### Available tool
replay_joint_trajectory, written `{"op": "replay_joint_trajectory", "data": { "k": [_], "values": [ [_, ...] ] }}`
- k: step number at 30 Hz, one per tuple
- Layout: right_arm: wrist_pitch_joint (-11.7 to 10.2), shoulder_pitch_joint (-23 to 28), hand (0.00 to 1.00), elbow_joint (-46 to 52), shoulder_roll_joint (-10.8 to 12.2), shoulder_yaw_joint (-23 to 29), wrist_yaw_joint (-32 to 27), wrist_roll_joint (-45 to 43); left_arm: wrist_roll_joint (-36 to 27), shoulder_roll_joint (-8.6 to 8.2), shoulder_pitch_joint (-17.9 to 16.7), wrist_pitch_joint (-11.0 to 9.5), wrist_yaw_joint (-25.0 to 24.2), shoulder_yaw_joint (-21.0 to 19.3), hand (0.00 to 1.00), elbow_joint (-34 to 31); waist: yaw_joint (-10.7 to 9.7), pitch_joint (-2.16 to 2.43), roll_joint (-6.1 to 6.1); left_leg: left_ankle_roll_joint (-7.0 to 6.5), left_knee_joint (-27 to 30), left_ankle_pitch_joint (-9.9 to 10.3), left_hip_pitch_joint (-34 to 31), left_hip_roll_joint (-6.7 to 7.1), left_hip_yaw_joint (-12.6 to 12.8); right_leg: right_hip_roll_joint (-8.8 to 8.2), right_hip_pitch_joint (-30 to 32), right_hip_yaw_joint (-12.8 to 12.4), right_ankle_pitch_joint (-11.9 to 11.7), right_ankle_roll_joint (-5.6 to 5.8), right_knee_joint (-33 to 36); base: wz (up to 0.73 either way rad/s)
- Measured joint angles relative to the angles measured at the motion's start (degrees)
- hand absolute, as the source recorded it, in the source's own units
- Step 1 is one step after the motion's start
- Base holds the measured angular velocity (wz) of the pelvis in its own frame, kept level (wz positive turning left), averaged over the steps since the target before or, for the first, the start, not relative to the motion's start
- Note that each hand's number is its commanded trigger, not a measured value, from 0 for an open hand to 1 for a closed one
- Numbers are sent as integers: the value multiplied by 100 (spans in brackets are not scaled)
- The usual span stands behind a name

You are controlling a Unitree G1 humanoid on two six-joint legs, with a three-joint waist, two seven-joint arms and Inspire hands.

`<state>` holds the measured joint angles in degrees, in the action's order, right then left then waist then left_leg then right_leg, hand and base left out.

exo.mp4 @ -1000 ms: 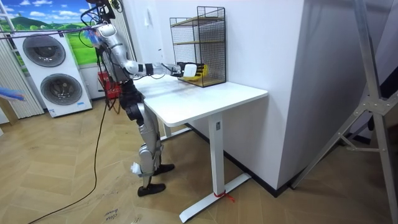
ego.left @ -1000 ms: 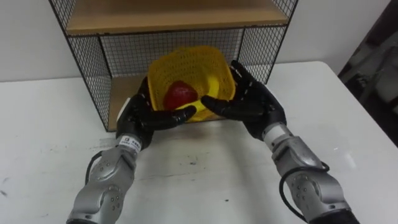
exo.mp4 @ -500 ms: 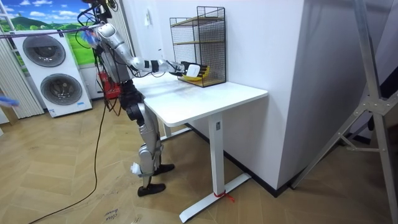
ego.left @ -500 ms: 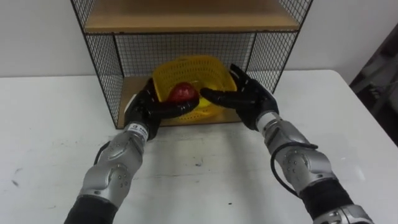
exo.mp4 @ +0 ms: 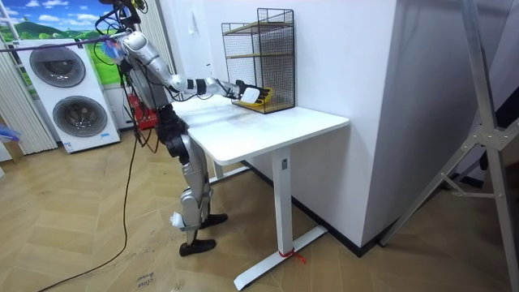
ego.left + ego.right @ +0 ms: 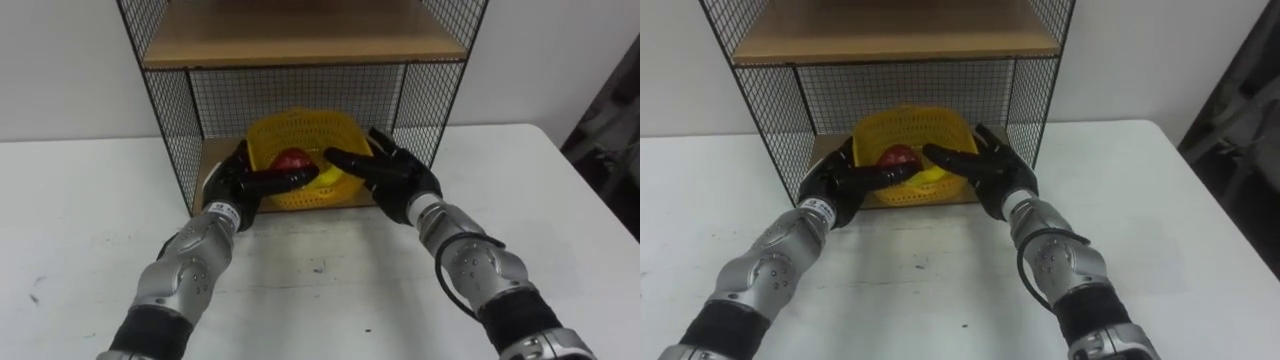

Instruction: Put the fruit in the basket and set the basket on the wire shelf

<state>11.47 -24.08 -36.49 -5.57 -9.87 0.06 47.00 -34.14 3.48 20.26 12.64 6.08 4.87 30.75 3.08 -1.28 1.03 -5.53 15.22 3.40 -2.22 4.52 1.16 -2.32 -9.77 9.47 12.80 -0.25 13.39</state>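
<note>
Yellow mesh basket (image 6: 300, 130), rounded, mouth up, slightly wider across, clamped between left hand (image 6: 232, 186) and right hand (image 6: 400, 182), thumbs hooked over its rim, red fruit (image 6: 292, 160) and yellow fruit (image 6: 334, 180) inside, within wire shelf (image 6: 168, 110) lower bay.

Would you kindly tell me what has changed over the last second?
The yellow plastic mesh basket, with the red fruit inside, has moved forward from in front of the black wire shelf into its lower compartment. The left hand and right hand kept gripping its sides, arms reaching further. The shelf and white table stayed put.
</note>
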Motion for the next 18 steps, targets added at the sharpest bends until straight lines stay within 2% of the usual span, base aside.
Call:
{"op": "replay_joint_trajectory", "data": {
  "k": [3, 4, 13, 16, 18],
  "values": [
    [-25, 14, 0, -443, 71, -7, 106, -38, 21, 0, -5, -9, -12, -6, 0, 137, -5, -8, -13, 12, -44, -5, 112, 3, -16, 6, -121, 8, 2, -4, -32, 0],
    [-94, 23, 0, -537, 64, 8, 142, -34, 42, 2, -28, -9, -7, -14, 0, 148, -15, 7, -44, 14, -45, -7, 120, -1, -23, 17, -144, 3, -8, 13, -77, 0],
    [-159, 131, 0, -604, 82, 52, 267, -40, 67, 10, -95, -1, 1, -21, 0, 148, -92, 27, -78, 38, -81, -24, 197, -4, -60, 42, -262, 21, -74, -8, -190, 2],
    [-197, 251, 0, -599, 72, 57, 403, -207, 104, 21, -149, -1, -4, -23, 0, 147, -125, 69, -94, 38, -84, -24, 207, -5, -59, 42, -271, 23, -72, -4, -193, 0],
    [-209, 299, 0, -599, 73, 88, 457, -246, 117, 25, -158, -1, -4, -23, 0, 147, -129, 81, -96, 40, -89, -25, 216, -6, -59, 42, -277, 22, -72, -4, -193, 0]
  ]
}}
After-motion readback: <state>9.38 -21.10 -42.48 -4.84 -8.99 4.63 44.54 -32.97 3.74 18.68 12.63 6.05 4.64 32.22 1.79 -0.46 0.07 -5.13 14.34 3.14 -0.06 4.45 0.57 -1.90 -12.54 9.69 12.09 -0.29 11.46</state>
